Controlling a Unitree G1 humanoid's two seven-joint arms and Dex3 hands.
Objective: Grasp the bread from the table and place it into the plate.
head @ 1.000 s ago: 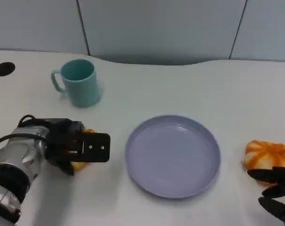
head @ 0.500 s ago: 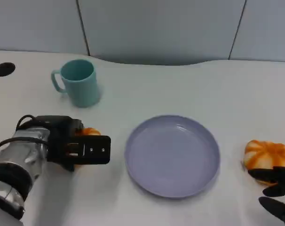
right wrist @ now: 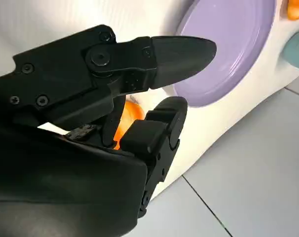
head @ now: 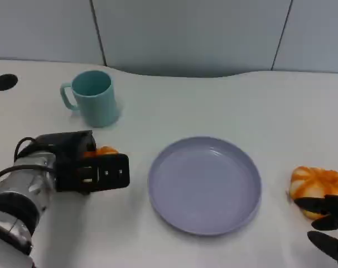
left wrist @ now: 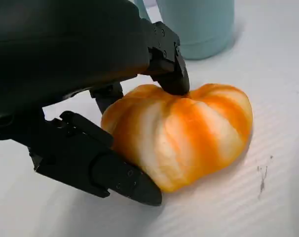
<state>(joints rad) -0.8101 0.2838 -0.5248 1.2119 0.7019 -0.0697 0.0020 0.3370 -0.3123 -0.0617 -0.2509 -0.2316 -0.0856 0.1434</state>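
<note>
While the bread (left wrist: 184, 140) is clasped by the left robot hand (head: 93, 170) on the bench (head: 225, 100), the plate (head: 205, 184) lies just beside it, with nothing on it.

As the left wrist view shows, the orange-and-white ribbed bun is pressed by one finger (left wrist: 171, 74) on its top and by another (left wrist: 115, 177) low on its near side; it still rests on the bench. It is judged to be light, soft and easily dented, so hold is best taken across its broad middle with gentle pressure. A teal mug (head: 93, 97) stands behind it. A second bun (head: 317, 184) lies on the far side of the plate, and the right robot hand (head: 328, 226), released with fingers apart, is poised just beside it.
</note>
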